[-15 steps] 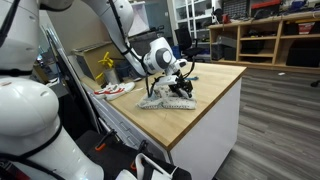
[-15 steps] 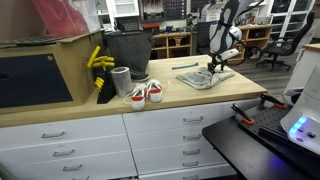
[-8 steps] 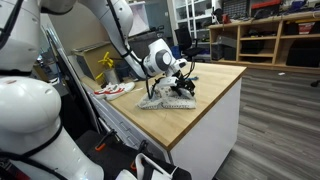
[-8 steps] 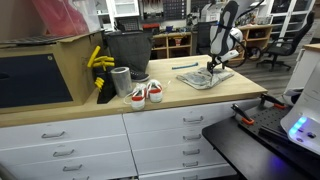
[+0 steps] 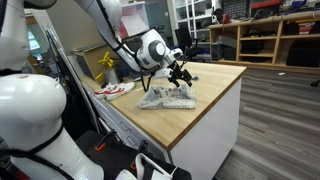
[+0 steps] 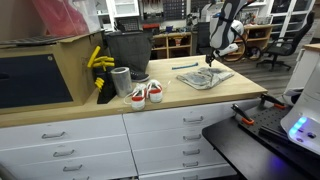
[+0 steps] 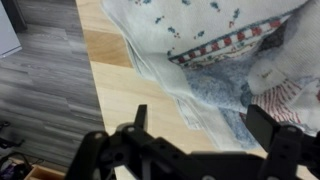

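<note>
Pincer: we see the pincer (image 7: 200, 118) with its jaws spread wide and nothing between them.
Height: in an exterior view the pincer (image 5: 179, 75) hangs just above the cloth; we cannot tell whether a fingertip brushes it.
Cloth: a crumpled, patterned cloth (image 7: 205, 40) lies directly beneath the pincer, bunched on the wooden counter (image 7: 120, 75).
Nearest edge: in the wrist view the counter's long edge runs just beside the cloth, with grey floor (image 7: 40, 90) beyond it.
Open room: in an exterior view bare wood (image 5: 215, 85) stretches from the cloth (image 5: 165, 97) out to the counter's corner; we see free air above and around the pincer.
Far along the counter: a pair of red-and-white sneakers (image 6: 146, 94) stands well apart from the pincer (image 6: 212, 58), with clear wood between them and the cloth (image 6: 205, 77).
Containers: a grey cup (image 6: 121, 80) stands just beside the sneakers and a black bin (image 6: 127, 50) behind it; we cannot tell what either holds.
Below: the drawers (image 6: 160, 125) under the counter front are all shut.
</note>
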{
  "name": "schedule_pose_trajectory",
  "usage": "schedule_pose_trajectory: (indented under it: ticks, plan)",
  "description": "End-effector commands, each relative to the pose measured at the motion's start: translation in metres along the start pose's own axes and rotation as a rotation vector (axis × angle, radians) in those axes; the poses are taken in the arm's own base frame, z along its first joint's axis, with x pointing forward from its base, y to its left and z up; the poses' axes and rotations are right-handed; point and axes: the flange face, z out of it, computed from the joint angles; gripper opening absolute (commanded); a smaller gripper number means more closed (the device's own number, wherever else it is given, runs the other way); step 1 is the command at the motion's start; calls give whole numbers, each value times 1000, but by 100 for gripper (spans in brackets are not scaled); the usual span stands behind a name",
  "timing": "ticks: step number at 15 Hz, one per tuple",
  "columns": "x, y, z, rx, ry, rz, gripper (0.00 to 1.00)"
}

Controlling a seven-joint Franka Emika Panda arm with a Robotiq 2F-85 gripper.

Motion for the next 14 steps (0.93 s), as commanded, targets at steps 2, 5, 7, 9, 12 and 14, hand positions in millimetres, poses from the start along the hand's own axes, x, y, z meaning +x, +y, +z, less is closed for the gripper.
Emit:
schedule_pose_trajectory:
  ticks: [2, 5, 7, 9, 12, 14]
  plan:
    - [-16, -5, -57, 85, -65, 16, 100]
    - [-28, -22, -87, 176, -142, -7, 100]
    - [-40, -43, -96, 259, -217, -8, 100]
    - [-53, -62, -100, 334, -291, 1, 100]
    - [-67, -88, -92, 406, -364, 2, 100]
    - [-73, -102, -84, 431, -389, -3, 100]
